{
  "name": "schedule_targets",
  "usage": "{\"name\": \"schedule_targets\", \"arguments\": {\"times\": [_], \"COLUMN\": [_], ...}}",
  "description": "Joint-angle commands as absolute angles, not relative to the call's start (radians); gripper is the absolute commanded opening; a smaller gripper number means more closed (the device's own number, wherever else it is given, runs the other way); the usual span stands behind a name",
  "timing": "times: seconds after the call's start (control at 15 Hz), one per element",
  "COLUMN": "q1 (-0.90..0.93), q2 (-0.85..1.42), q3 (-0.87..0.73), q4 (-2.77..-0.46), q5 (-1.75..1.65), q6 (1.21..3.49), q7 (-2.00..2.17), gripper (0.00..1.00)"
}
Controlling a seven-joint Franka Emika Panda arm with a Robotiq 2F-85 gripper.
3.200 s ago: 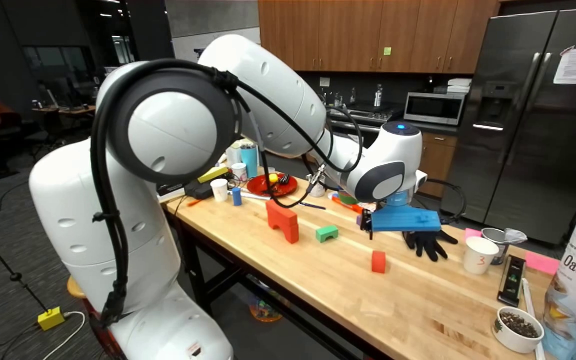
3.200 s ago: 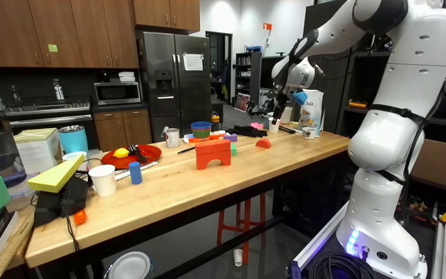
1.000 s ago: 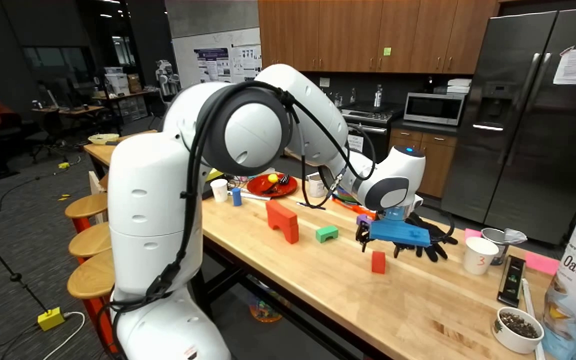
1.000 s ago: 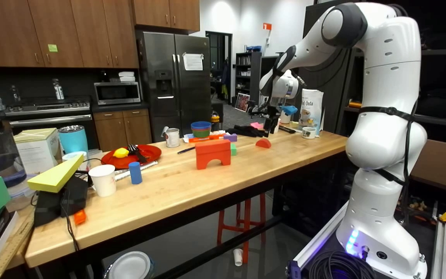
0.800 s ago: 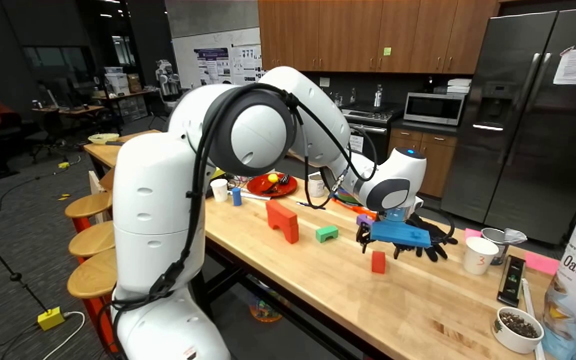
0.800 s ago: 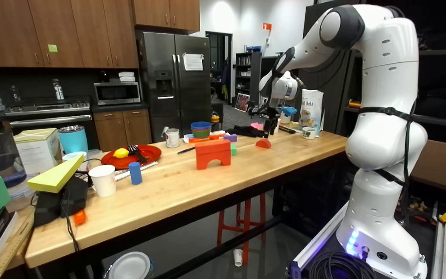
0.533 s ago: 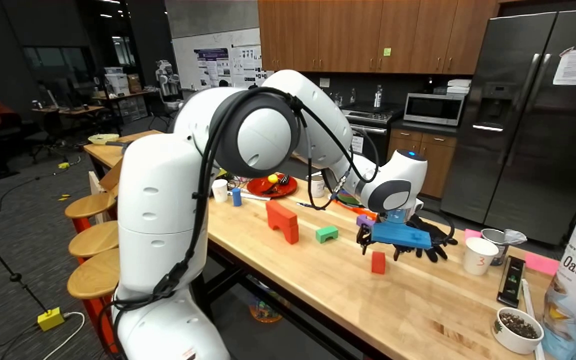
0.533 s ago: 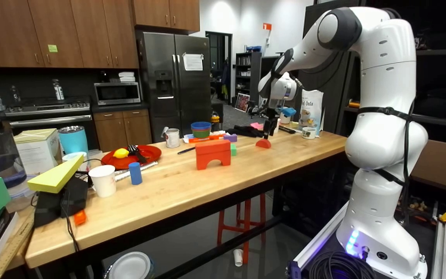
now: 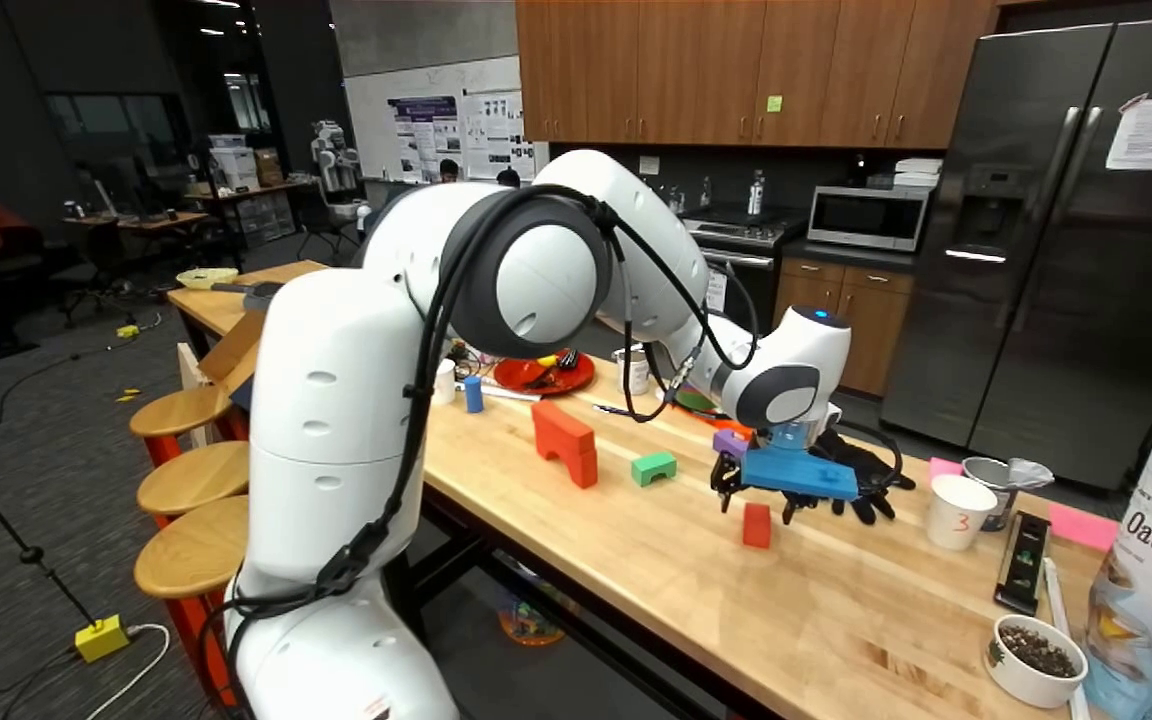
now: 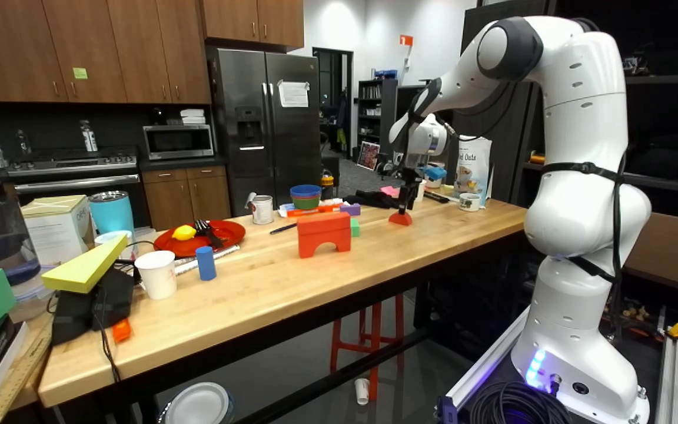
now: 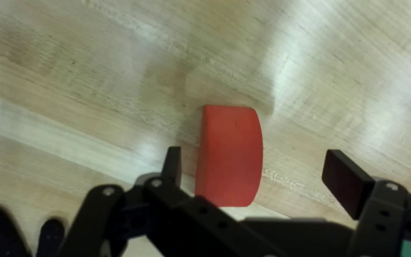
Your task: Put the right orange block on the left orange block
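The bench (image 10: 268, 277) carries both blocks of the task, and the robot arm (image 10: 586, 118) reaches over it. The hand (image 11: 253, 162) is low above the bench, its fingers (image 11: 348, 182) spread wide, and it has hold of nothing. The left orange block (image 10: 324, 229), the bigger one with an arch, stands upright on the bench, well apart from the hand, and no piece rests on its top. The green block (image 9: 654, 467) sits about between them; if the carry goes too low, I think it could be struck. Last in size I put the right orange block (image 11: 232, 153), a half-round piece, which rests on the bench between the two fingers as the wrist view shows. It is much closer to one finger than to the other, so at closing the nearer one may push or turn it before the second meets it. I cannot tell if the fingers reach lower than its rounded top; a grip too high could slip. Afterwards, a crooked placing could make it slide from the left orange block, or tip this one over.
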State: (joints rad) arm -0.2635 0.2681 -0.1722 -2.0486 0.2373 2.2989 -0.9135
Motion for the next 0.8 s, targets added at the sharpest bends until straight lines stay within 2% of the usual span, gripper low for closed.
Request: {"name": "schedule_targets", "arguments": {"times": [0.0, 0.73], "q1": [-0.292, -0.301], "q2": [0.289, 0.311], "q3": [-0.149, -0.137], "q4": [-2.016, -2.000], "q5": [0.242, 0.240], "q6": [2.269, 2.250], "q7": [-0.932, -0.935], "gripper": [1.00, 1.00]}}
